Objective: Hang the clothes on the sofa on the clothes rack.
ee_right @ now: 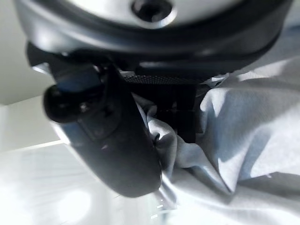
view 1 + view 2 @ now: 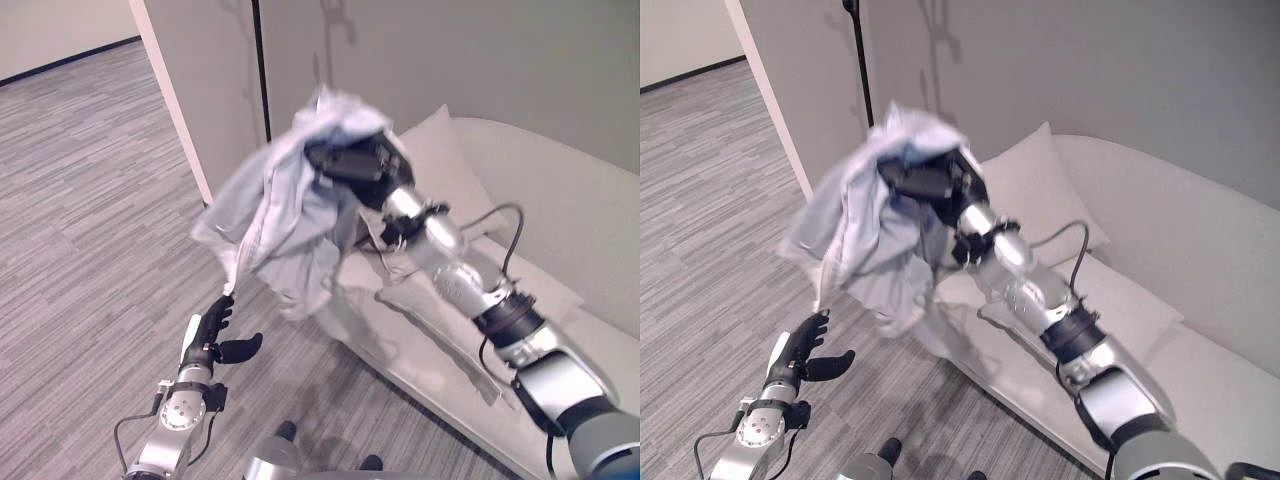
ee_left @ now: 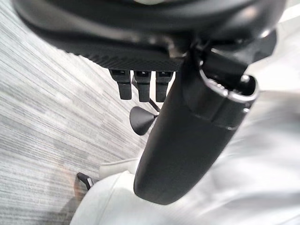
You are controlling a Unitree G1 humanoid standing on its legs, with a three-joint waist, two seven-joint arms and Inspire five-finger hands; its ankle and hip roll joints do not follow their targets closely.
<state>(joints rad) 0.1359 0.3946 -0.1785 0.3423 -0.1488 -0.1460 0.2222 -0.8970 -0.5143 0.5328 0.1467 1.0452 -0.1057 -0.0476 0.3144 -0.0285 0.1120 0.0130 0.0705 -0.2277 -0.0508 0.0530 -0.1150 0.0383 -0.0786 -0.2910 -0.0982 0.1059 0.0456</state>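
Observation:
A pale blue-grey garment (image 2: pixel 285 215) hangs in the air in front of the white sofa (image 2: pixel 560 230), bunched over my right hand (image 2: pixel 355 160). In the right wrist view that hand's thumb (image 1: pixel 122 145) and fingers are curled into the cloth (image 1: pixel 243 136). The garment droops down toward the floor, its lower edge just above my left hand (image 2: pixel 215 335). My left hand is low over the carpet, fingers straight and thumb out, holding nothing. The black pole of the clothes rack (image 2: pixel 860 60) stands against the wall behind the garment.
A white cushion (image 2: pixel 1035 185) leans on the sofa's back. A beige wall corner (image 2: pixel 175 100) juts out left of the pole. Grey striped carpet (image 2: pixel 80 220) spreads to the left. A black foot of some furniture (image 3: pixel 83 179) rests on the carpet.

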